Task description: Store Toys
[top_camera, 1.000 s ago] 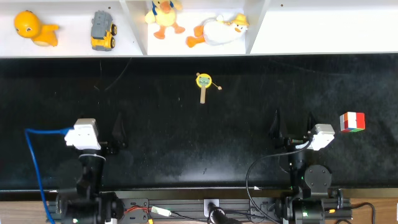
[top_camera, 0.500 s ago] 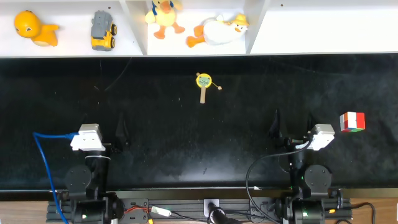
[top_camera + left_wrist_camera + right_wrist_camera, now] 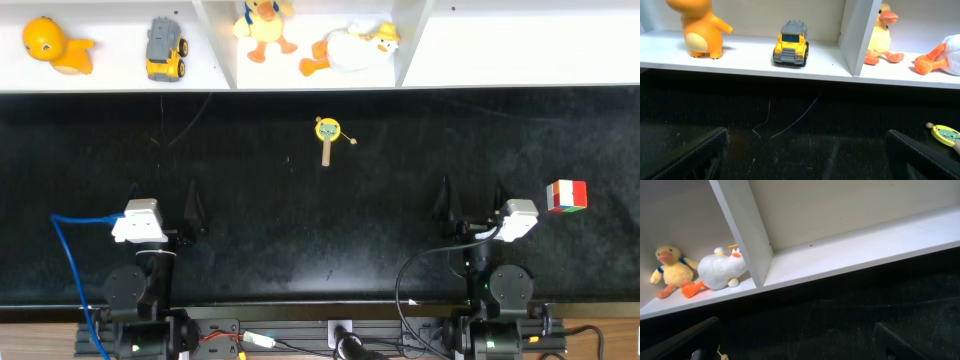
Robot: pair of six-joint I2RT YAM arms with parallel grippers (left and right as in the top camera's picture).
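The black bench [image 3: 250, 150] runs across the whole top view, and a white shelf [image 3: 500, 40] stands along its far edge, split by upright dividers into compartments.

Both arms sit low at the near edge, well apart from each other and from the shelf. The left arm [image 3: 150, 275] has a blue cable [image 3: 70, 240] looping off its wrist. The left gripper [image 3: 807, 137] is over bare bench with its fingers [image 3: 705, 150] spread wide and nothing between them. It faces the shelf's left compartment. The right arm [image 3: 490, 270] stands the same way. The right gripper [image 3: 795, 325] also has its fingers wide apart and holds nothing, and it faces the divider between the middle and right compartments.

A white goose [image 3: 355, 48] lies on its side in the middle compartment, with a yellow duck [image 3: 265, 25] sitting beside it, close to the left divider. In the left compartment an orange figure [image 3: 55, 45] stands at the outer end, and a yellow truck [image 3: 165, 50] is parked nearer the divider, nose toward the bench.

Two toys are on the bench, not in the shelf. A cube [image 3: 566, 196] with red, white and green faces rests at the right, just beside the right arm's wrist. A small rattle [image 3: 328, 137] lies near the middle of the bench, closer to the shelf than to the arms. Its round yellow-green head is toward the shelf and its wooden handle points back at the arms.
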